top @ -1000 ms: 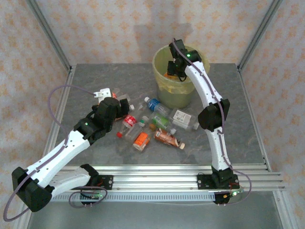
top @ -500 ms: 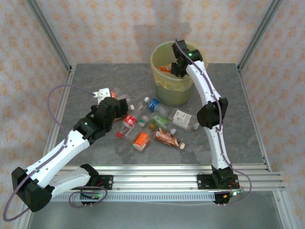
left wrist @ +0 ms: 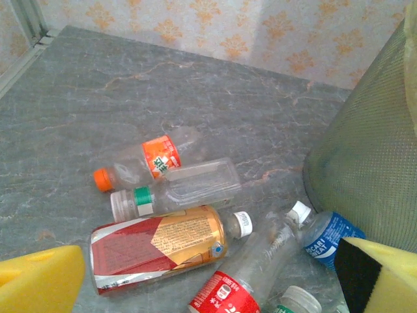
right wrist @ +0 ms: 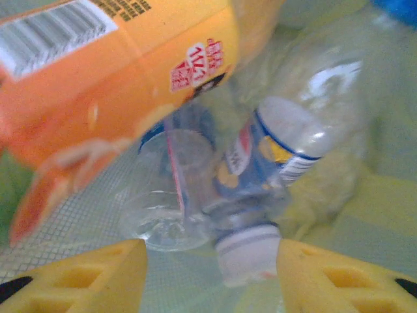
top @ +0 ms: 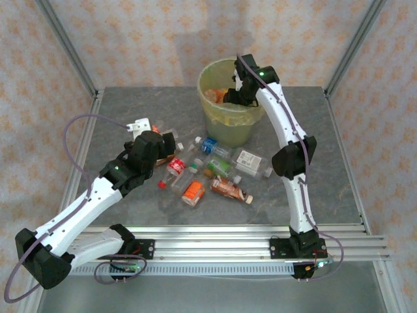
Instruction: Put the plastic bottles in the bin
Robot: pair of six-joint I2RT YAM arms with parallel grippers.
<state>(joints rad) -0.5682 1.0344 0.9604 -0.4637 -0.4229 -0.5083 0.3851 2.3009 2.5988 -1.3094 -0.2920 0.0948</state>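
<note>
1. The right gripper (right wrist: 208,274) is held over the bin (top: 207,112) with its fingers parted and nothing pinched. This is evidently so that the orange-labelled bottle (right wrist: 98,85) can drop in beside a blue-labelled bottle (right wrist: 277,147) lying inside.
2. The left gripper (left wrist: 208,277) is spread wide, low over the table (left wrist: 98,85). It is probably lined up for the red-and-gold-labelled bottle (left wrist: 156,248).
3. Compared with a second ago, the bin has been shoved leftward and the right fingers have been opened wider. The left arm has hardly been moved.
</note>
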